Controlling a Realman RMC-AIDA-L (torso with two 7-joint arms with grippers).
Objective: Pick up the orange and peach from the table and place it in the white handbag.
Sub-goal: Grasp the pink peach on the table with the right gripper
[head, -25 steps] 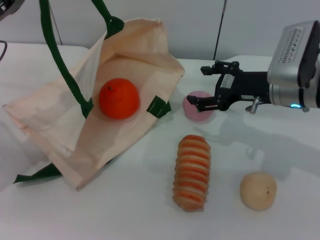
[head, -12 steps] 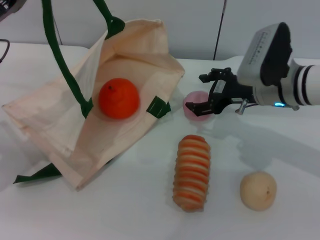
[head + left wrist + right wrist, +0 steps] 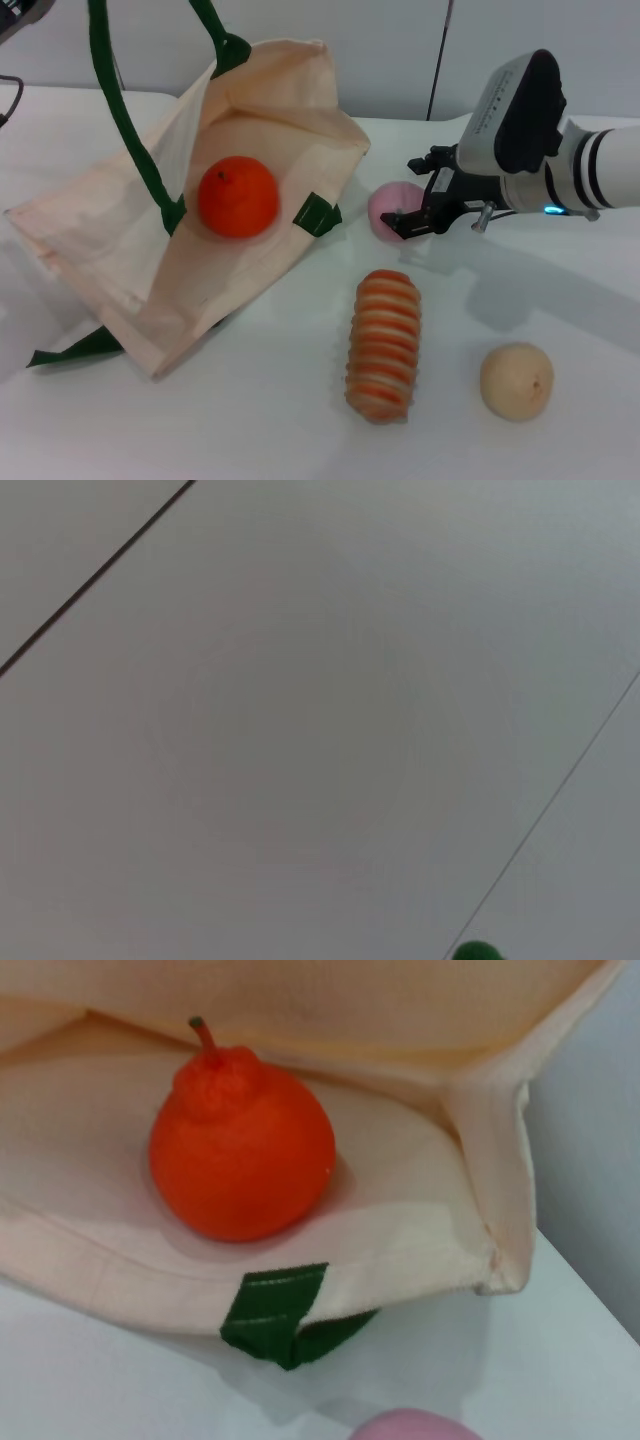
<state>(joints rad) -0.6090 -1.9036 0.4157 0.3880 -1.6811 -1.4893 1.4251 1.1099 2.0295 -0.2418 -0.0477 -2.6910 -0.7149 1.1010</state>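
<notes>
The white handbag (image 3: 120,250) lies open on its side at the table's left, one dark green handle (image 3: 115,110) pulled up past the top of the head view. The orange (image 3: 237,197) rests inside its mouth and shows close up as the orange (image 3: 240,1155) in the right wrist view, on the handbag (image 3: 420,1230) cloth. The pink peach (image 3: 385,205) sits on the table just right of the bag's opening; its top, the peach (image 3: 415,1426), peeks in at that view's edge. My right gripper (image 3: 414,194) is open, its fingertips at the peach's right side. My left gripper is out of view.
A striped orange-and-cream bread roll (image 3: 383,343) lies in front of the peach. A pale tan round fruit (image 3: 516,381) sits at the front right. The white table (image 3: 250,420) ends at a grey wall behind. The left wrist view shows only wall and a green speck (image 3: 476,951).
My right arm has tipped its wrist up and angled the open gripper down toward the peach, drifting slightly right over the last half second. Orange, bag and peach stay put.
</notes>
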